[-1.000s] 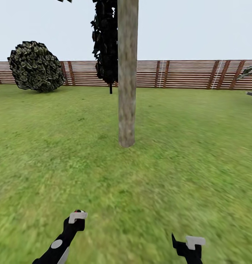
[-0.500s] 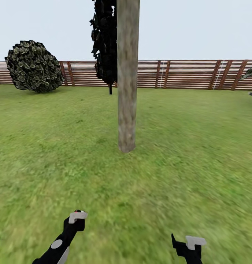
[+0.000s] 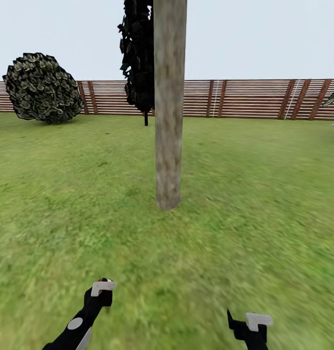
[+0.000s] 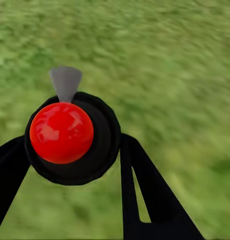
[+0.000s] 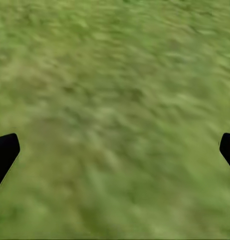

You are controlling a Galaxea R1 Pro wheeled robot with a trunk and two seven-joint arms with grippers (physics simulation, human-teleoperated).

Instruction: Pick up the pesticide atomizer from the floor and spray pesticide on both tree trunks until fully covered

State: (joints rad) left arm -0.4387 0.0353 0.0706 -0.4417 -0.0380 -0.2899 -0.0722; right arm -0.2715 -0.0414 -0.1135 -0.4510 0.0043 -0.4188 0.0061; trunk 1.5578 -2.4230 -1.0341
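Now the tree trunk (image 3: 169, 107) looms closer than a second ago; left gripper (image 4: 74, 165) grasps the pesticide atomizer (image 4: 69, 132), right gripper (image 5: 115, 150) spread, empty; spraying soon.

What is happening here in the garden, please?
A two-armed robot stands on the lawn facing a thick grey-beige tree trunk a short way ahead. Its left tool is shut on the pesticide atomizer, a dark bottle with a red top. The right tool is open, holding nothing, over grass. Behind the trunk are a black-leaved tree, a round bush and a wooden fence. No spray is visible yet.
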